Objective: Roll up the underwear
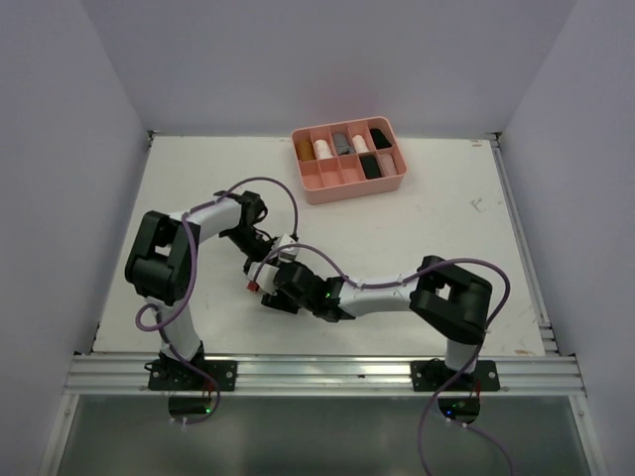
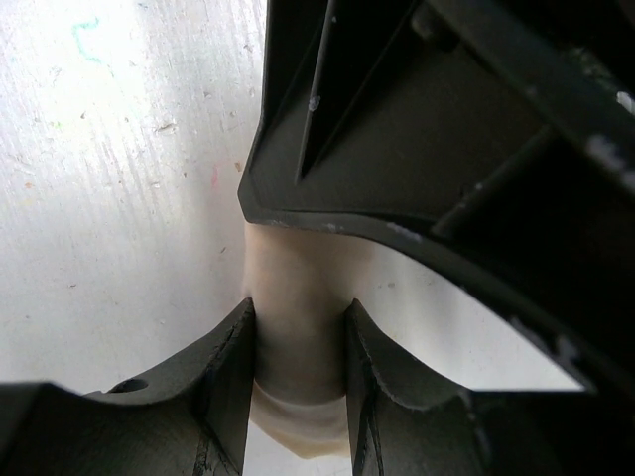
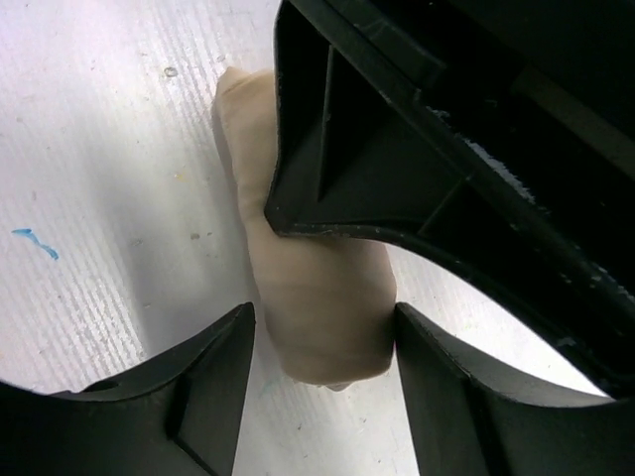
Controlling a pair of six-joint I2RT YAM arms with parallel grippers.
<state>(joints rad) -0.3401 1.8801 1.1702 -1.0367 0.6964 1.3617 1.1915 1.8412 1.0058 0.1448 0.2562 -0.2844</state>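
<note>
Tan underwear [image 3: 317, 297], nearly rolled, it seems.
Left gripper [image 2: 298, 332] pinches it; right gripper [image 3: 322, 322], jaws apart around it, should squeeze evenly.

Both arms fold inward and meet near the middle of the tabletop [image 1: 446, 228]. The left arm [image 1: 213, 211] bends back on itself, and the left claw [image 2: 298, 332] is pinched on the pale tan underwear [image 2: 298, 283]. The right arm [image 1: 397, 291] lies low, stretched leftward, with the right claw [image 3: 322, 332] spread and its jaws straddling the same roll.
</note>
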